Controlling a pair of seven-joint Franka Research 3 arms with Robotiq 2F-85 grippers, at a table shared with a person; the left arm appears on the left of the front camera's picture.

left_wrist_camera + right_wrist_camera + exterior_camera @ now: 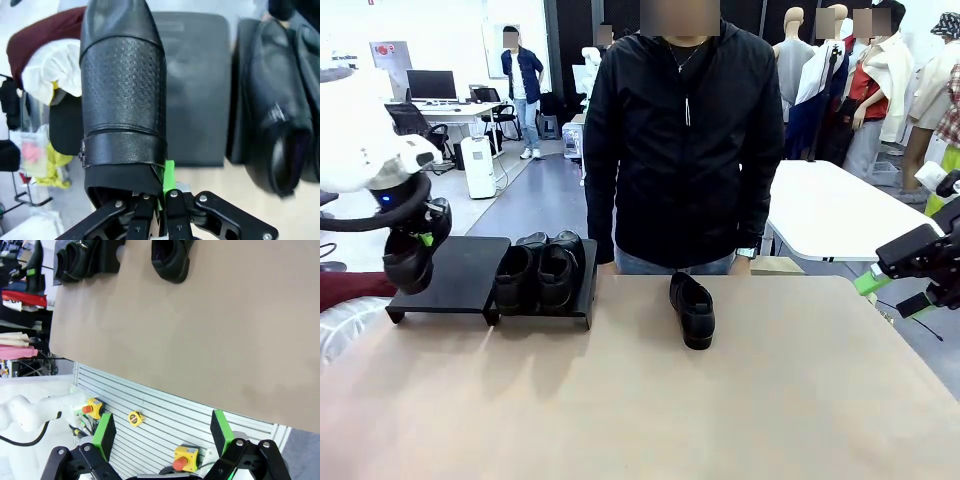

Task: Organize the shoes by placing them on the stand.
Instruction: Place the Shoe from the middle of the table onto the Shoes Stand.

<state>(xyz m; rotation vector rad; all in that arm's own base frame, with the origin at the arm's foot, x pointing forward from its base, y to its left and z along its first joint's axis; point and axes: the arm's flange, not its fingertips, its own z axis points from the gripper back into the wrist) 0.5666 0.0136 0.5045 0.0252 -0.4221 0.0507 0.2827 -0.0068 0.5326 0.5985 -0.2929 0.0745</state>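
My left gripper (424, 238) is shut on the heel end of a black loafer (406, 264) and holds it in the air over the outer left end of the black stand (450, 272). In the left wrist view this shoe (122, 95) points away from the gripper (161, 197), above the bare left panel (197, 85). Two loafers (538, 272) sit side by side on the right panel (235, 100). Another loafer (692, 310) lies on the tan table in front of the person. My right gripper (163, 434) hangs open off the table's right edge (910, 270).
A person in a black jacket (685, 140) stands at the far edge, behind the lone shoe. A red and white bundle (47, 55) lies left of the stand. The tan tabletop (650, 410) stretches wide towards me. A slatted panel with yellow button boxes (182, 457) is below the right gripper.
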